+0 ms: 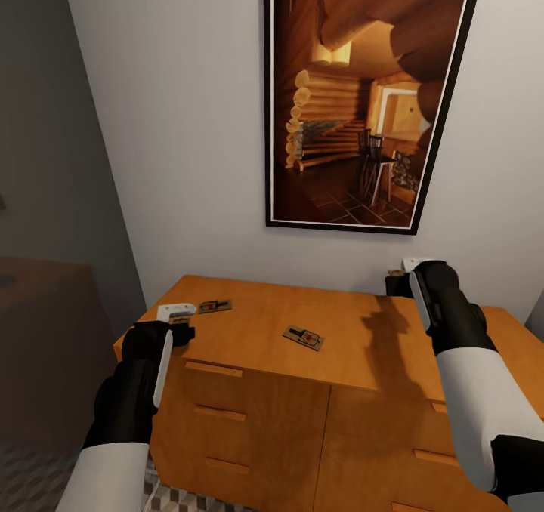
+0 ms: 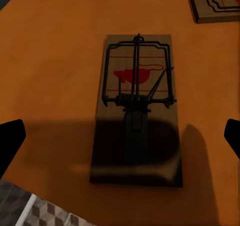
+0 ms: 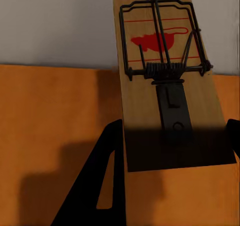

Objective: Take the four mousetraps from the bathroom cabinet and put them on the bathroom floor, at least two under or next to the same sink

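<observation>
Both arms are over the low orange-brown wooden cabinet (image 1: pixel 355 346), the one with slim bar handles on its drawer fronts, standing against a white wall under a large black-framed picture of a log-cabin interior (image 1: pixel 363 97).

The left gripper (image 2: pixel 120 136) hovers at the cabinet's left front corner with its black fingers (image 2: pixel 11 136) spread wide apart. Between them, in the left wrist view, a small flat brown wooden mousetrap with a dark wire bar (image 2: pixel 136 111) lies flat on the cabinet top, touched by neither finger. A red mouse-shaped mark and thin red lines are printed on its board; no lettering can be read. Just beyond it sits a second wooden mousetrap (image 2: pixel 215 3), also flat on the top, with a bit of red print showing.

From the head camera, a third wooden mousetrap (image 1: pixel 304 337) lies well apart from those two, near the middle of the cabinet top, red mark facing up.

The right gripper (image 3: pixel 172 151) is up at the back right of the cabinet, close to the wall. A fourth wooden mousetrap (image 3: pixel 167 81) stands tilted up between its two black fingers (image 3: pixel 97 186), gripped along its long edges and raised off the cabinet top. Same red mouse print, again no words legible.

A strip of cube-patterned tiled floor (image 1: pixel 30 482) shows below the cabinet's left side.
</observation>
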Controlling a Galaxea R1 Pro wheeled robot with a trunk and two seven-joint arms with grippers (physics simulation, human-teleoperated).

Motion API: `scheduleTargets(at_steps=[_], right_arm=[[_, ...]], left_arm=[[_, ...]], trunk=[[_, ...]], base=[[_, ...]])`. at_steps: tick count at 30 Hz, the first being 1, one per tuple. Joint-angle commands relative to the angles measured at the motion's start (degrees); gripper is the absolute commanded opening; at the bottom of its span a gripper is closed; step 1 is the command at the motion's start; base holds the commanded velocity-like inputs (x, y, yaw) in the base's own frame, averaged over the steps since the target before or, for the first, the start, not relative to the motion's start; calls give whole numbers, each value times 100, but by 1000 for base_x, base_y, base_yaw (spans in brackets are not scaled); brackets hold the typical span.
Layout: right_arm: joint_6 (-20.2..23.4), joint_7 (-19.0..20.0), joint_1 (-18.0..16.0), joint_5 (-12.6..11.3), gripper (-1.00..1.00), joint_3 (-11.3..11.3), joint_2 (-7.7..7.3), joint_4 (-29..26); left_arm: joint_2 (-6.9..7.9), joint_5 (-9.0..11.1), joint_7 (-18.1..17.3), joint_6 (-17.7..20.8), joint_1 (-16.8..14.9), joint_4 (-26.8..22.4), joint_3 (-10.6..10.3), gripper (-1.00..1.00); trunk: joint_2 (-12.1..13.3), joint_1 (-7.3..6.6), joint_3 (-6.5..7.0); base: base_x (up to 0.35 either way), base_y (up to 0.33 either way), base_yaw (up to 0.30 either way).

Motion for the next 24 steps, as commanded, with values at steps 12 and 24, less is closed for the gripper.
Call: scheduleTargets(at_steps=[12,24], right_arm=[[23,13,-3,33,-100,0,-9,-91],[23,13,-3,30,-100,0,-9,-92]], left_arm=[[-11,31,26,32,-33,-12,-4,100],[-38,30,43,88,-404,301,1,100]], trunk=[[-4,0,-7],[-4,0,-7]], base=[[0,0,0],[0,0,0]])
